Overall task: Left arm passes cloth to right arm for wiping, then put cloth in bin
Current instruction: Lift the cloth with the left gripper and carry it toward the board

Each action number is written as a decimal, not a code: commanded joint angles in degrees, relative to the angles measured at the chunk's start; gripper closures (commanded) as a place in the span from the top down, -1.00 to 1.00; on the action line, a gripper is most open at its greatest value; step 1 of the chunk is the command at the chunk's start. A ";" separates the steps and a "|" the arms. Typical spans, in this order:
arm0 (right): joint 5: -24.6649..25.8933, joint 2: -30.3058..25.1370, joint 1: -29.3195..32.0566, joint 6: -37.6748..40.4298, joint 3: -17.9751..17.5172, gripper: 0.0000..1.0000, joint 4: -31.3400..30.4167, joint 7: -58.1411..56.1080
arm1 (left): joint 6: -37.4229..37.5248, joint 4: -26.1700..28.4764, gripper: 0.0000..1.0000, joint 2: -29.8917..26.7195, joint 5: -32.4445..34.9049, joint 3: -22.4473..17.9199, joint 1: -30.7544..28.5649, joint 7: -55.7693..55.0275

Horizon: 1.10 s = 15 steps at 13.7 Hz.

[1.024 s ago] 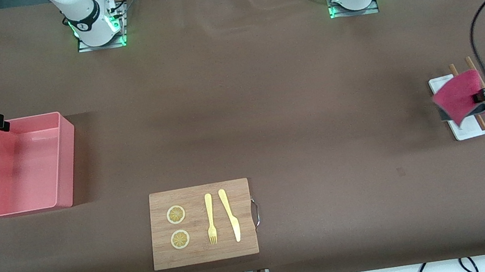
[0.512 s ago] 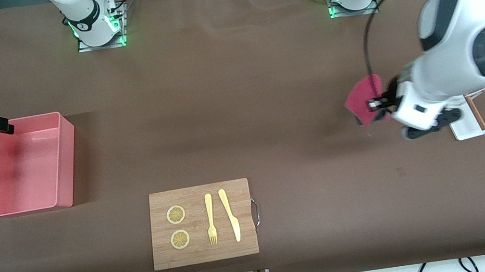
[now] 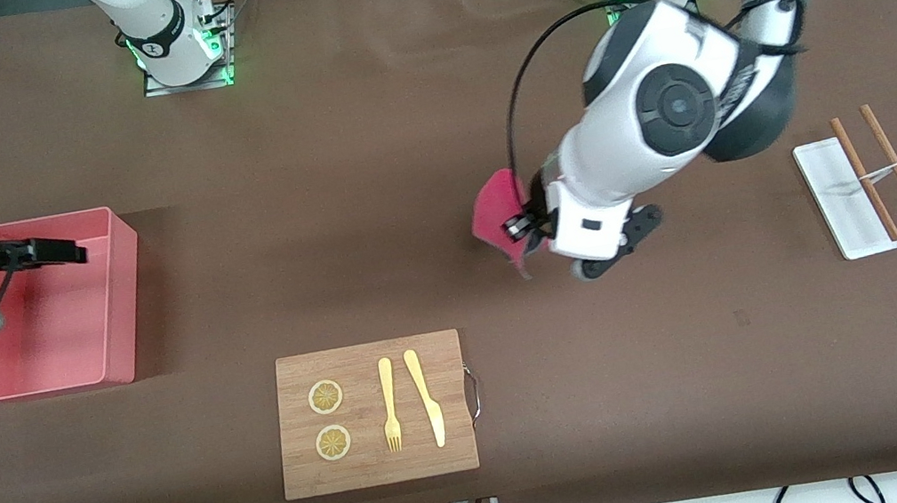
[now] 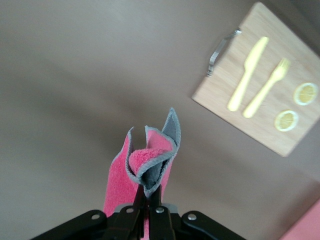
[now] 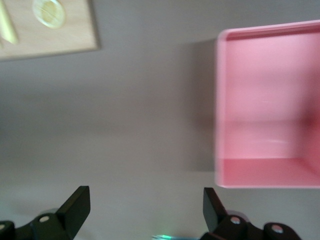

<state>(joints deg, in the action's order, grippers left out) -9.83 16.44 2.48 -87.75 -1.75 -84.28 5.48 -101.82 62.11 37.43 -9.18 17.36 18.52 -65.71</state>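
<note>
Left gripper (image 3: pixel 518 227): clamped on the cloth (image 3: pixel 496 212), up over bare table, above the wooden board (image 3: pixel 373 414) toward the left arm's end.
Cloth: bunched, pink face and grey edges showing, hanging above the table.
Right gripper (image 3: pixel 66 252): fingers spread wide with nothing between them, over the bin (image 3: pixel 110 305).
Bin: toward the right arm's end from the board, well apart from the cloth.

Fuzzy terry cloth (image 4: pixel 150 165), glossy plastic bin (image 3: pixel 121 285), matt wooden board (image 3: pixel 379 465).
</note>
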 commanded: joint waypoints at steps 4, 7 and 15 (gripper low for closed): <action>-6.69 3.68 -8.27 -6.11 -0.01 1.00 0.26 20.40 | -11.19 -3.75 -1.00 4.66 -1.63 -1.01 9.50 -14.51; -6.69 5.96 -13.28 -9.18 -0.01 1.00 0.09 28.44 | -16.81 -3.84 -1.00 5.54 -1.63 -1.10 12.94 -21.02; -8.98 9.13 -16.98 -12.27 -0.01 1.00 -0.18 32.14 | -21.31 -3.92 -1.00 6.86 -1.63 -1.19 14.70 -24.55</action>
<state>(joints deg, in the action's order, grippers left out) -17.70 25.30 -13.41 -99.34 -2.20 -84.32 36.54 -123.29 60.85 43.20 -9.83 17.16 32.18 -89.43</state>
